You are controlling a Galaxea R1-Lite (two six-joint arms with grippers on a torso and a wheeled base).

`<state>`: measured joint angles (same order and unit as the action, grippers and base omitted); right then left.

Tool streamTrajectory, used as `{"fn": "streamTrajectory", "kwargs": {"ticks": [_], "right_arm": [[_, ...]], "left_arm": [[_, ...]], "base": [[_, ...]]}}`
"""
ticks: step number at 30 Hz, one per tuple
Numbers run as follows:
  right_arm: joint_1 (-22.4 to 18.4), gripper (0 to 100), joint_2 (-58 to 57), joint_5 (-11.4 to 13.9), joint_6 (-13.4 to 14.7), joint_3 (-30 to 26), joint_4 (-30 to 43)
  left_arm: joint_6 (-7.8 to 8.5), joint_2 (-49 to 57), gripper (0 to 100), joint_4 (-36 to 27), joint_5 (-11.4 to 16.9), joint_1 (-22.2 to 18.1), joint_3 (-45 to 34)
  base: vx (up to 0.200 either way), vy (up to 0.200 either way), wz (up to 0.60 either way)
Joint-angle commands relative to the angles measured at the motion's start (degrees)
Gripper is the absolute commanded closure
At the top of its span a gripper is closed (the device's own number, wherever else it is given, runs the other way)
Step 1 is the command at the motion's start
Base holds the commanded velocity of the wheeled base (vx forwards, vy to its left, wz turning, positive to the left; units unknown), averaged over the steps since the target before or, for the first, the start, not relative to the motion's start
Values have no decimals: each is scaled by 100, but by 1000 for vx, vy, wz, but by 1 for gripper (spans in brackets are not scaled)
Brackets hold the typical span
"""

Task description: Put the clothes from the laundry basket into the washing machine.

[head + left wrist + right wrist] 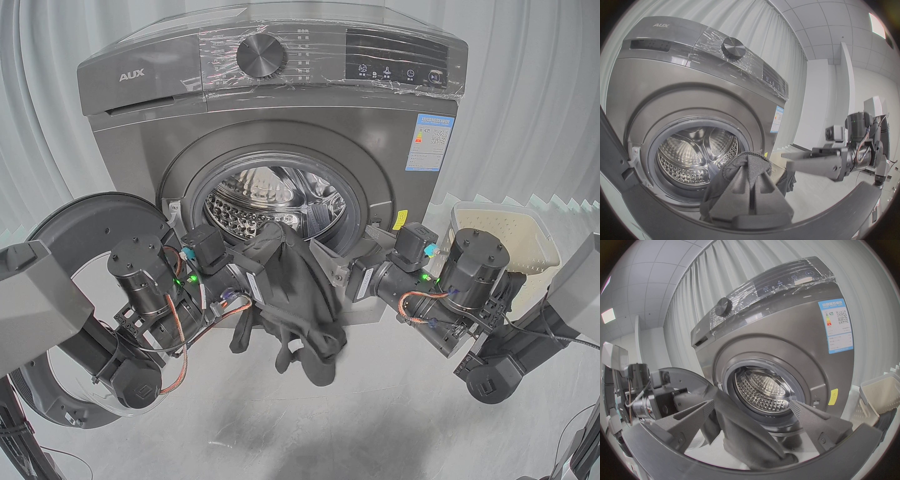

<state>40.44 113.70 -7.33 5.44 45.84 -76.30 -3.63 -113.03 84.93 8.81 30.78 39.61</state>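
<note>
The room is bright and even, with light coming from flat ceiling lamps [877, 25] up high, and the far white curtain [531, 94] glows softly. The clear wrap [325, 56] on top of the washing machine [144, 144] shines with white streaks. The metal drum [269, 194] sparkles inside, while the black clothes [300, 300] hanging at its mouth look dark but their folds show clearly. In both wrist views the corners are black, and straight lines bend into curves near the rim.

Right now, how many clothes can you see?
2: a black garment hangs from the left gripper before the washing machine's opening, and another hangs over the laundry basket's edge. The laundry basket may hide more.
</note>
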Motion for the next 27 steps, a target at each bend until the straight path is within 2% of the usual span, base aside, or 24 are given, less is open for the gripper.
{"fn": "streamTrajectory", "kwargs": {"ticks": [1,9,27], "right_arm": [[-141,0,20,-6,-8,-224,10],[-273,0,64,47,-16,-831,-78],[-343,0,557,65,1,-1015,-87]], "left_arm": [[-6,44,100,-21,-2,7,170],[-6,44,100,-29,-29,16,258],[-15,159,100,-346,-126,24,583]], "base": [[0,0,0],[0,0,0],[0,0,0]]}}
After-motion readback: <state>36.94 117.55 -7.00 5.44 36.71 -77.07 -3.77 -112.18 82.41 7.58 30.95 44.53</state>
